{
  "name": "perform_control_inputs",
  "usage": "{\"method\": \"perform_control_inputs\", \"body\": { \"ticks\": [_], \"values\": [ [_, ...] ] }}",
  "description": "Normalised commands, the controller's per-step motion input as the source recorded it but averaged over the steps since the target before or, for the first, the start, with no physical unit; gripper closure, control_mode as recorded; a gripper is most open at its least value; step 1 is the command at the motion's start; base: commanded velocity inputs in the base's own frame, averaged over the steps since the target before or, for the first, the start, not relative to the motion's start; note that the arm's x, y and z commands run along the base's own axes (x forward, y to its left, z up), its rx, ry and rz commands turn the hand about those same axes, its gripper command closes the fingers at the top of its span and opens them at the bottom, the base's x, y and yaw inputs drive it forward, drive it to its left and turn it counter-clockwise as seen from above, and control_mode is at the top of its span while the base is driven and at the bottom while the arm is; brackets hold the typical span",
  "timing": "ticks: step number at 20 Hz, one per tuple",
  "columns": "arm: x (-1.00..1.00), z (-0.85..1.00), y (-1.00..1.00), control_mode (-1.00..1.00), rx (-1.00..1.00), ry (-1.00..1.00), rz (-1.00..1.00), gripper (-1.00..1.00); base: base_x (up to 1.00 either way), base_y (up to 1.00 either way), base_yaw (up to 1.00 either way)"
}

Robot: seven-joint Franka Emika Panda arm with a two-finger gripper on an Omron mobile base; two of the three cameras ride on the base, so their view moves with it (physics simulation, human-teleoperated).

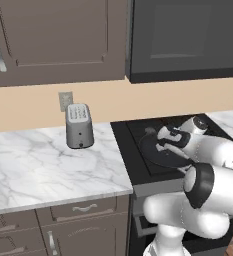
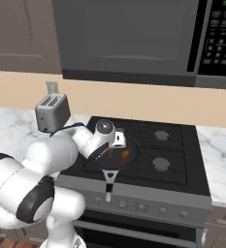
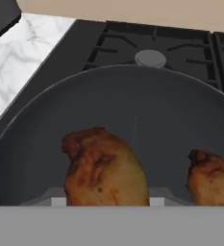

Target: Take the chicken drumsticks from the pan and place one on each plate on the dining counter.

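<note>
Here the end effector (image 2: 110, 151) straddles a drumstick (image 3: 106, 168) in the pan (image 3: 132, 105); grip unclear.

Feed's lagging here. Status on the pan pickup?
Gripper low over pan, fingers astride near drumstick. Second drumstick beside it, apart. Nothing in the way.

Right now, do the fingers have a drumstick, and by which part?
Cannot be told. The gripper is down in the pan over the left drumstick, but contact isn't visible.

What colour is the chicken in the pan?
Orange-brown with darker roasted patches. The near chicken drumstick shows best in the hand view, lying in the dark grey pan.
</note>
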Motion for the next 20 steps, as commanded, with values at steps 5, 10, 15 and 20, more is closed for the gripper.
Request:
{"method": "perform_control_inputs", "body": {
  "ticks": [5,10,15,20],
  "values": [
    [-0.67,0.73,0.15,-1.00,0.13,0.00,-0.12,1.00,0.00,0.00,0.00],
    [-0.52,0.80,0.30,-1.00,0.07,0.00,-0.04,1.00,0.00,0.00,0.00],
    [-0.52,0.69,0.42,-1.00,0.00,0.00,0.00,1.00,0.00,0.00,0.00],
    [-0.52,0.50,0.41,-1.00,-0.01,0.00,0.00,1.00,0.00,0.00,0.00]
  ]
}}
